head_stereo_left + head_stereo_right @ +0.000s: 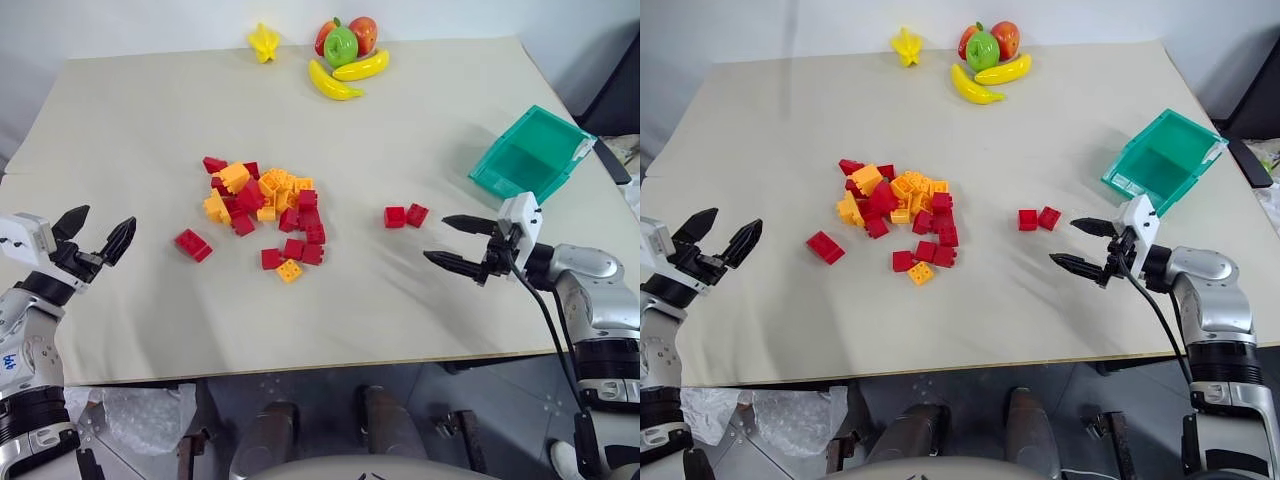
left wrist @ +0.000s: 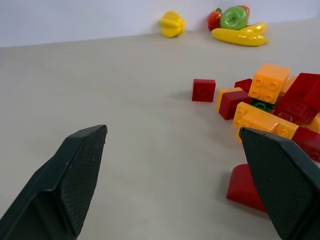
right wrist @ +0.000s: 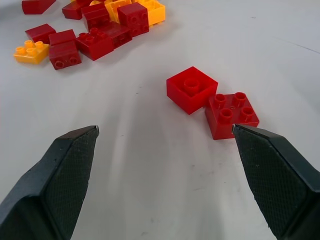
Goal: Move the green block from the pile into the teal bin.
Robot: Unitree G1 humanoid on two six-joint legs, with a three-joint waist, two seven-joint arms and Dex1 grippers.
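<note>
Fingers (image 2: 82, 175) of both arms gape wide, empty, flanking one pile (image 1: 262, 205), two separate red bricks (image 1: 405, 216), one teal bin (image 1: 530, 154).

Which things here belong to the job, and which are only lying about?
For the job: green block, buried in the pile; teal bin.
Lying about: two red bricks, toy fruit, yellow star.

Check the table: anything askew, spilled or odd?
The teal bin sits upright, its opening facing up. The green block is nearly buried in the pile, just a sliver showing under orange bricks. Nothing looks damaged.
</note>
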